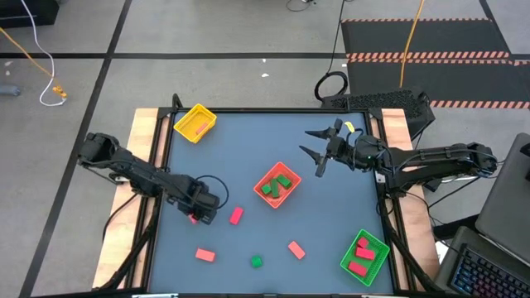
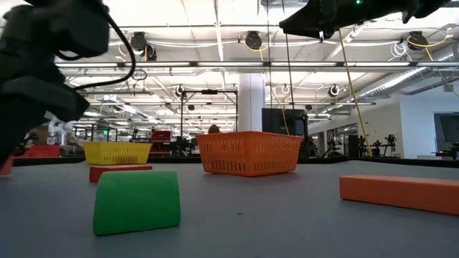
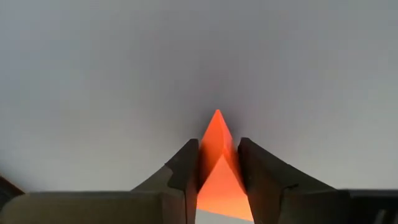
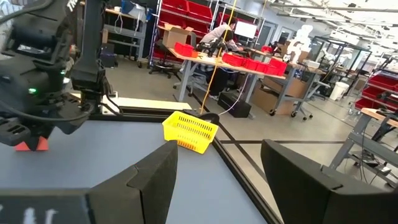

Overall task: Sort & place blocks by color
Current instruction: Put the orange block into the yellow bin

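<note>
Nearest the front edge of the table, three loose blocks are waiting: a red brick at the left, a green block in the middle and an orange-red brick to its right, with the green tray at the near right corner already holding red pieces. A little farther in, at the left, the left gripper is working down at the table top, its jaws narrowing around a red wedge; the wrist view shows the fingers pressing both flanks, though whether the grip is firm yet is hard to judge. A pink block is lying just to its right. So the pick-up step is in hand; next the wedge needs lifting clear and carrying to a tray. Beyond, the red-orange tray at mid-table is holding green pieces, the right gripper is hovering with jaws spread wide and empty, and the yellow tray is sitting at the far left.
</note>
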{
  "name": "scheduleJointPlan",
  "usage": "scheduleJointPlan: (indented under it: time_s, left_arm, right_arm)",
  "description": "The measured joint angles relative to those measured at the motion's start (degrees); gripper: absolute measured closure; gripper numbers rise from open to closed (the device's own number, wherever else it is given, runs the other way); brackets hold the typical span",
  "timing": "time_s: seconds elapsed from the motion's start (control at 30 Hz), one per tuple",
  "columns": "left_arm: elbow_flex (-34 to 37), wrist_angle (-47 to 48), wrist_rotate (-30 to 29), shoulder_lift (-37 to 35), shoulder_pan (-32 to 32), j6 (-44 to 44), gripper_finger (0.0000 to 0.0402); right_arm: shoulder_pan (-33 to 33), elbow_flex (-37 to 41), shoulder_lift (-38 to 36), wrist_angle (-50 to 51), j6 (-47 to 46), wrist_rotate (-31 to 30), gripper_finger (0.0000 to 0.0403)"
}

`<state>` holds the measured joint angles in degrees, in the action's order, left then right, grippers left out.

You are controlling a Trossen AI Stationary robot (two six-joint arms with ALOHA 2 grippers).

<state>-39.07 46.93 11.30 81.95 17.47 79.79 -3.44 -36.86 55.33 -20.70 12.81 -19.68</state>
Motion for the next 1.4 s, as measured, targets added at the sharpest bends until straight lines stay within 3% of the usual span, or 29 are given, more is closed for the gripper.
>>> scheduleJointPlan:
  time_s: [0.23,0.57,0.83,0.93,1.1,1.4]
  left_arm:
    - [-5.86,7.72,-6.49,0.02,-11.47,-14.67,0.0312]
    - [-25.67,24.95,-22.86,0.0,-29.94,-36.28,0.0328]
    - [-38.41,26.28,-34.74,-0.02,-47.43,-51.27,0.0329]
    - [-39.39,25.48,-38.09,-0.02,-54.14,-55.9,0.0329]
    - [-37.43,20.29,-38.75,0.03,-63.33,-60.29,0.0329]
    - [-30.95,14.73,-35.27,2.85,-67.75,-62.97,0.0329]
  right_arm:
    - [0.0,0.0,0.0,-0.44,0.27,-0.02,0.0179]
    - [0.0,0.0,0.0,-0.15,0.29,-0.02,0.0179]
    - [0.0,0.0,0.0,-0.07,0.29,-0.02,0.0179]
    - [0.0,0.0,0.0,0.01,0.31,-0.02,0.0179]
    - [0.0,0.0,0.0,0.01,0.31,-0.02,0.0179]
    - [0.0,0.0,0.0,0.04,0.55,-0.02,0.0179]
